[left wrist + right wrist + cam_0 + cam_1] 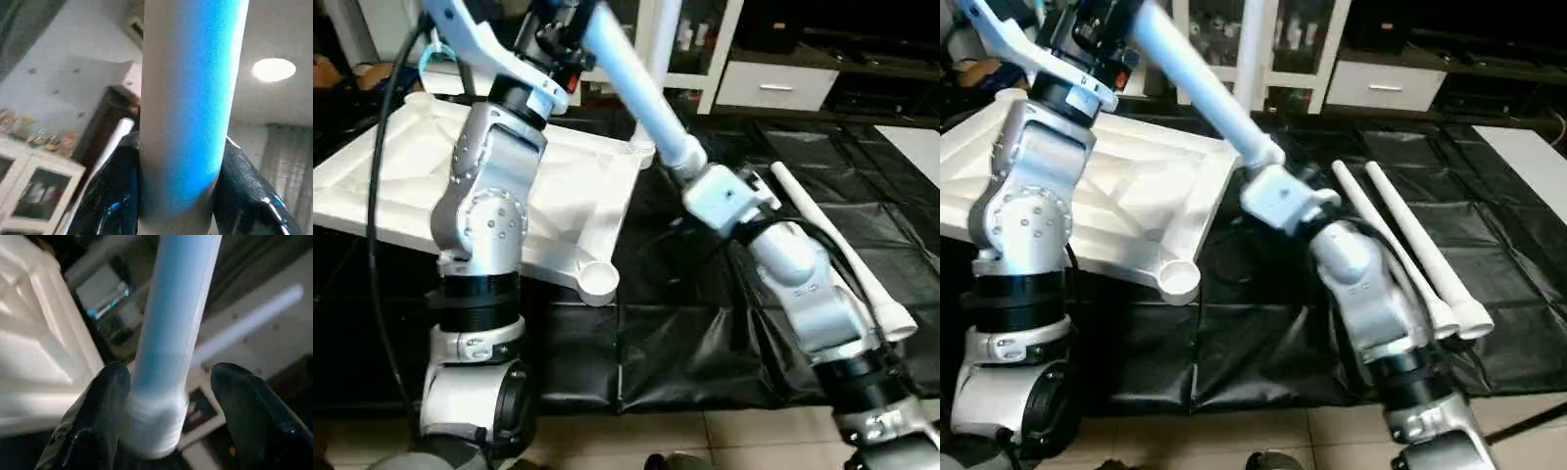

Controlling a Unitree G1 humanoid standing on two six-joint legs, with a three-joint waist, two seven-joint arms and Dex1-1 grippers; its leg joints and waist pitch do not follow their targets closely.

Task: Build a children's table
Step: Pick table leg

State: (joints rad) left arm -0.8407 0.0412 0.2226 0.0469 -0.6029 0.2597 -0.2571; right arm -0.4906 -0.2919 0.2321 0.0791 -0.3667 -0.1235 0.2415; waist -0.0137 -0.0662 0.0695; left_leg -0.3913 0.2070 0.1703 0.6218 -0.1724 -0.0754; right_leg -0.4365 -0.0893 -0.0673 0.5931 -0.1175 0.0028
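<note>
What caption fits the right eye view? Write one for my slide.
The left arm holds one white leg over the upturned tabletop; two spare legs lie on the black cover.

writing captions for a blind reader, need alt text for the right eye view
A white table leg slants across the middle, its lower end at the robot's right wrist and its upper end beside the left arm. Behind the left arm, the white tabletop lies underside up on black sheeting, an empty corner socket facing the camera. Two spare legs lie side by side to the right.

Tabletop [1136,201] underside up at left, two loose legs [1410,245] side by side at right on the black cover [1263,352]
</note>
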